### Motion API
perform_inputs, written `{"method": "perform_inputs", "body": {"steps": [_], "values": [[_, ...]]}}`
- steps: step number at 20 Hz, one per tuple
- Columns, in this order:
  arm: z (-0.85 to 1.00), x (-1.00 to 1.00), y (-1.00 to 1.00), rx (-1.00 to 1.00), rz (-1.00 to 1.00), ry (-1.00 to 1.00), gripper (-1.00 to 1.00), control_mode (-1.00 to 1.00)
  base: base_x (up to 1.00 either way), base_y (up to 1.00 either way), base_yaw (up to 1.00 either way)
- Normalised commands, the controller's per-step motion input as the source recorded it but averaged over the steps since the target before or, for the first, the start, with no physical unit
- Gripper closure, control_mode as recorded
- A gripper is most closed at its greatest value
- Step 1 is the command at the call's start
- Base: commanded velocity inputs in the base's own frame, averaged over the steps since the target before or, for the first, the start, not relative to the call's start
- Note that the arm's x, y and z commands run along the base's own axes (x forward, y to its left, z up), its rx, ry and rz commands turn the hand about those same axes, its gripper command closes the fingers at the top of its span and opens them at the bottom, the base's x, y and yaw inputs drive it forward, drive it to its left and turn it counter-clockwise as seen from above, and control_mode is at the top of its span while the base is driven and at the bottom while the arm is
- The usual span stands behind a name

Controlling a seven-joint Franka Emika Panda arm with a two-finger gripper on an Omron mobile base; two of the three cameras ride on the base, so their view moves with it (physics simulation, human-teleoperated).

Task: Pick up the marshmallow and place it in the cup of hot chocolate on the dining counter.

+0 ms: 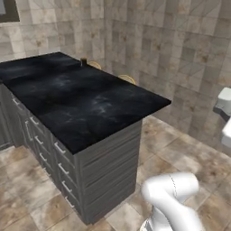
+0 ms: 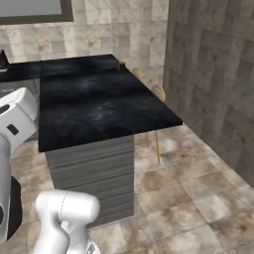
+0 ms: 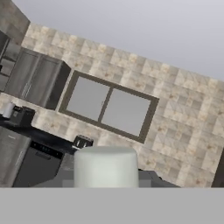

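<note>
The task looks well under way: the cup of hot chocolate sits far across the dining counter, and the white marshmallow is held in the pincer.

From my station I see grey drawer fronts with small pale handles running down one side of the island, and a grey ribbed end panel at its near end. Behind the far edge, two round stool seats show their tops; in the right base view one thin gold leg reaches the floor. The floor is made of mottled brown and beige tiles, and the walls have similar tiles. In the hand view there is a window with a dark frame and two panes, dark wall cabinets to its left, and a small appliance on a dark worktop below.
</note>
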Motion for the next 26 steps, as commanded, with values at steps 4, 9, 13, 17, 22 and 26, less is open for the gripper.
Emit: {"method": "perform_inputs", "body": {"steps": [4, 9, 13, 17, 22, 26], "values": [[0.0, 0.0, 0.0, 0.0, 0.0, 0.0, 1.0, 1.0, 0.62, -1.0, 0.0], [0.0, 0.0, 0.0, 0.0, 0.0, 0.0, 1.0, 1.0, 0.63, -1.0, 0.0], [0.0, 0.0, 0.0, 0.0, 0.0, 0.0, 1.0, 1.0, 0.65, -1.0, 0.1], [0.0, 0.0, 0.0, 0.0, 0.0, 0.0, 1.0, 1.0, 0.67, -1.0, 0.28], [0.0, 0.0, 0.0, 0.0, 0.0, 0.0, 1.0, 1.0, 0.68, -1.0, 0.38], [0.0, 0.0, 0.0, 0.0, 0.0, 0.0, 1.0, 1.0, 0.6, -1.0, 0.41]]}}
